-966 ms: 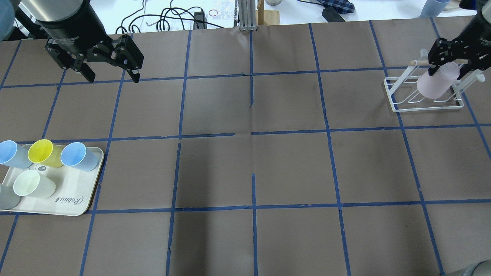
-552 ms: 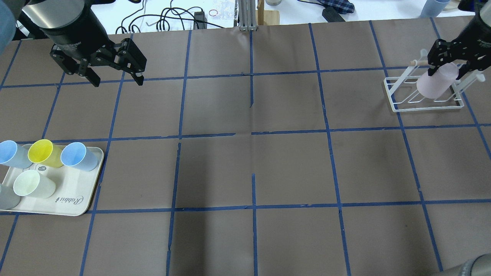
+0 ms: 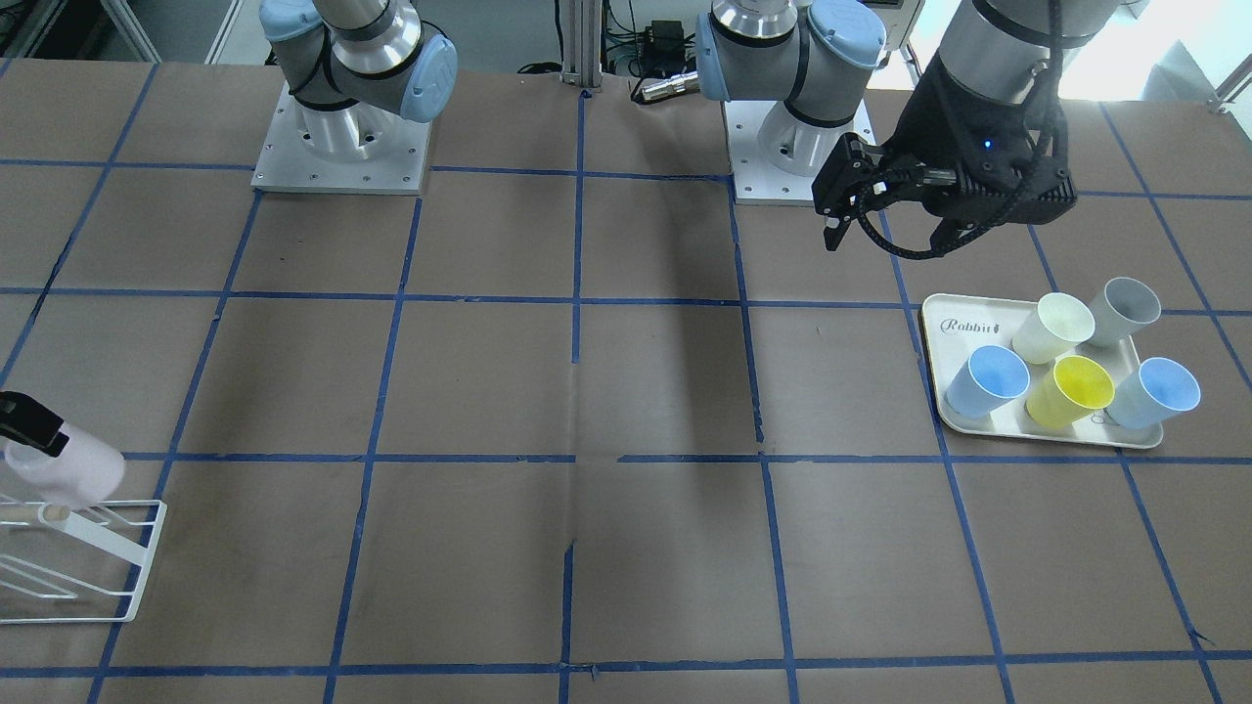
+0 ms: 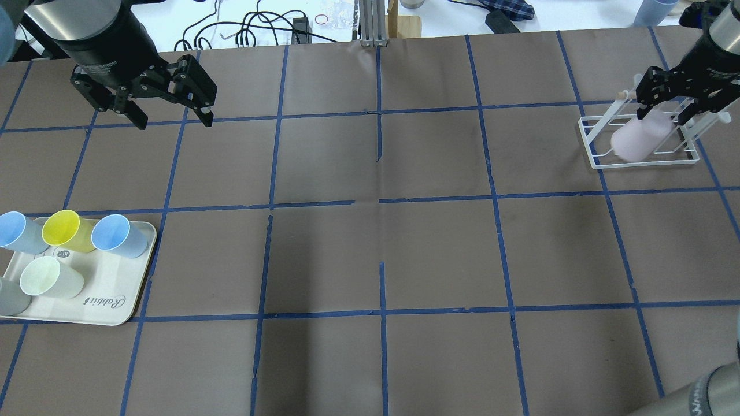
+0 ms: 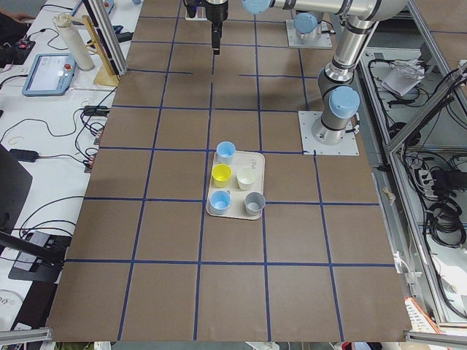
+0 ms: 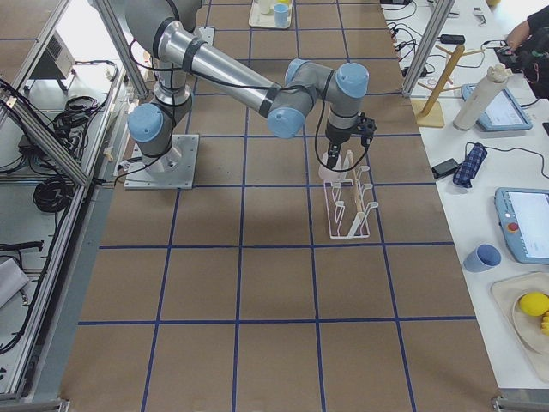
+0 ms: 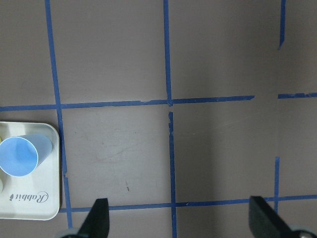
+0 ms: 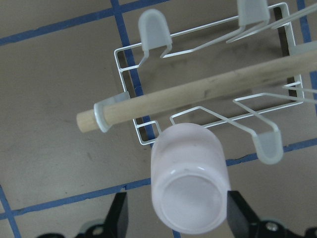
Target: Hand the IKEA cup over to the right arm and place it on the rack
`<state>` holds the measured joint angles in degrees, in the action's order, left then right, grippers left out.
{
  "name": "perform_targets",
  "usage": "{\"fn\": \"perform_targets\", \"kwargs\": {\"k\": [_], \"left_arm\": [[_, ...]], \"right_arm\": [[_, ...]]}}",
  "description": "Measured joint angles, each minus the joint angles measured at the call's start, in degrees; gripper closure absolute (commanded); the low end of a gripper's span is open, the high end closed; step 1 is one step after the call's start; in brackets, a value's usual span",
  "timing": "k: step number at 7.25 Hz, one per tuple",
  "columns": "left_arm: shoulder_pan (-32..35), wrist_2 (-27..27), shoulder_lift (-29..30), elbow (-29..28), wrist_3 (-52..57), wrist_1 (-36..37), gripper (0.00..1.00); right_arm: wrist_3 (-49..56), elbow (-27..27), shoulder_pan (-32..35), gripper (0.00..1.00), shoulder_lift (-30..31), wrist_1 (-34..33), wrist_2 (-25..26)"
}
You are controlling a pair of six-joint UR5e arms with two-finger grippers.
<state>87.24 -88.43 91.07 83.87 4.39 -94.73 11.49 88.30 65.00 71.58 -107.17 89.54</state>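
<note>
Right gripper [image 8: 177, 203] stands parted about the IKEA cup [image 8: 189, 191], tilted over the rack [image 8: 208, 87]. I judge placement nearly done; next, withdraw upward cleanly.

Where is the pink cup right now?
At the overhead view's far right, the pink cup tilts over the white rack, just beneath the right gripper.

Bench [image 4: 381, 242]: brown paper, blue tape grid, some strips torn or broken.

Cream tray [image 4: 110, 300] in the left half, well in from the left end, about midway between the long edges; "Rabbit" printed on it. Five cups upright on it. Operators'-side row: two blue cups [image 4: 118, 236] flanking a yellow cup [image 4: 66, 230]. Robot-side row: cream cup [image 4: 49, 277], grey cup [image 3: 1125, 308].

Past the operators' edge: black cables [image 4: 254, 29], wooden stand [image 4: 399, 23], plaid cloth [image 4: 509, 8], blue tumbler [image 4: 653, 11].
</note>
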Motion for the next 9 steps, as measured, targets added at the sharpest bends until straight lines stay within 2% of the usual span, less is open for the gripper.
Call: {"fn": "perform_targets", "kwargs": {"k": [2, 4, 9], "left_arm": [[0.03, 0.07, -0.01, 0.13, 0.0, -0.01, 0.0], [0.05, 0.1, -0.01, 0.35, 0.0, 0.0, 0.0], [0.12, 0.11, -0.05, 0.57, 0.0, 0.27, 0.0]], "right_arm": [[-0.4, -1.42, 0.37, 0.0, 0.38, 1.09, -0.06], [-1.37, -5.88, 2.3, 0.0, 1.98, 7.62, -0.32], [-10.65, -7.27, 18.28, 0.0, 11.24, 24.02, -0.22]]}}
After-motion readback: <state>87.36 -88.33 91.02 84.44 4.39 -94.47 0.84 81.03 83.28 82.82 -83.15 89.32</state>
